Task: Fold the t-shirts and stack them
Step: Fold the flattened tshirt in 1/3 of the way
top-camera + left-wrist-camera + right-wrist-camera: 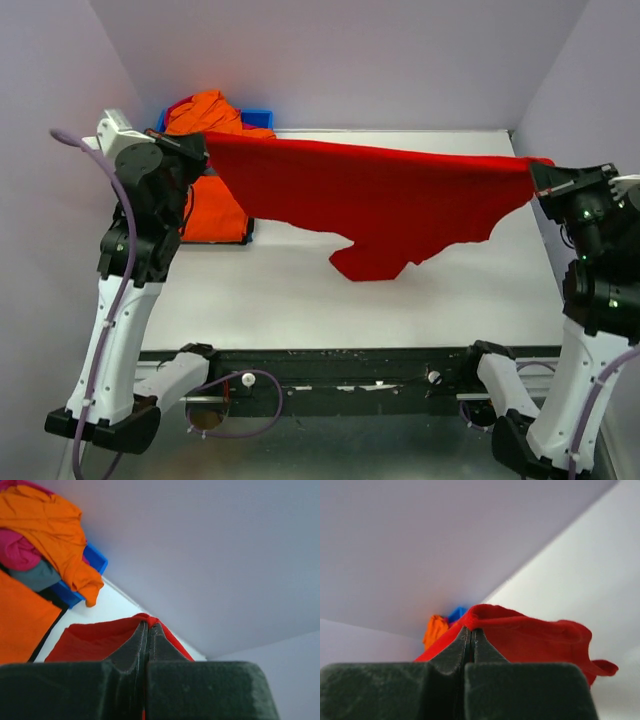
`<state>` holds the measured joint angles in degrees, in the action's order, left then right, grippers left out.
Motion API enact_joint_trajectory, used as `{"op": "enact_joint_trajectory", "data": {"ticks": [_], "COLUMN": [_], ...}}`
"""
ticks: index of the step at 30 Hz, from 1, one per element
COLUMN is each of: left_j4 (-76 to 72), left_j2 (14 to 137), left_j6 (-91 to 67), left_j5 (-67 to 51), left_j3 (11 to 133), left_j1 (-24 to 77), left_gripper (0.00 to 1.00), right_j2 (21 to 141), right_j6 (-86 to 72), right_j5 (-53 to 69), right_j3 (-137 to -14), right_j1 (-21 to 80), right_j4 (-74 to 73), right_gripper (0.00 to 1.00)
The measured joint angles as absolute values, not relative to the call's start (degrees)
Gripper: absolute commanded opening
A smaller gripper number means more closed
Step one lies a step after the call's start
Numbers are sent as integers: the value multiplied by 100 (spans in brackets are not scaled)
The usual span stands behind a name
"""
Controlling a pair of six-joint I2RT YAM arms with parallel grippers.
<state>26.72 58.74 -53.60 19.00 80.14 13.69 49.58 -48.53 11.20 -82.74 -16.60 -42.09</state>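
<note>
A bright red t-shirt (385,200) hangs stretched in the air across the table, its lower edge sagging toward the middle. My left gripper (205,143) is shut on its left end and my right gripper (533,168) is shut on its right end. In the left wrist view the red t-shirt (95,637) bunches at my shut left gripper (148,625). In the right wrist view the red t-shirt (535,635) drapes from my shut right gripper (472,628). An orange t-shirt (212,205) lies flat at the left. More t-shirts, orange (50,525), pink (17,550) and grey (35,575), are heaped in the bin.
A blue plastic bin (258,116) stands at the back left corner, also seen as the blue bin (95,557) in the left wrist view. Purple walls close the table on three sides. The white table (300,295) runs to a black front rail (330,365).
</note>
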Motion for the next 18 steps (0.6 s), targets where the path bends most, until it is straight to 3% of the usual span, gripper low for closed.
{"op": "enact_joint_trajectory", "data": {"ticks": [8, 18], "left_j4": [2823, 2936], "left_j2": [5961, 8986], "left_j6": [-5177, -5148], "left_j5": [2106, 2093], "left_j3": [8617, 10379], "left_j1": [1374, 1361], "left_gripper": [0, 0], "right_j2": [4995, 7625], "right_j6": [-4853, -5142], "right_j5": [1162, 1730], "right_j3": [-9179, -9513], "right_j1": [-1660, -1662], "right_j4": [-4005, -3321], "right_gripper": [1, 1]}}
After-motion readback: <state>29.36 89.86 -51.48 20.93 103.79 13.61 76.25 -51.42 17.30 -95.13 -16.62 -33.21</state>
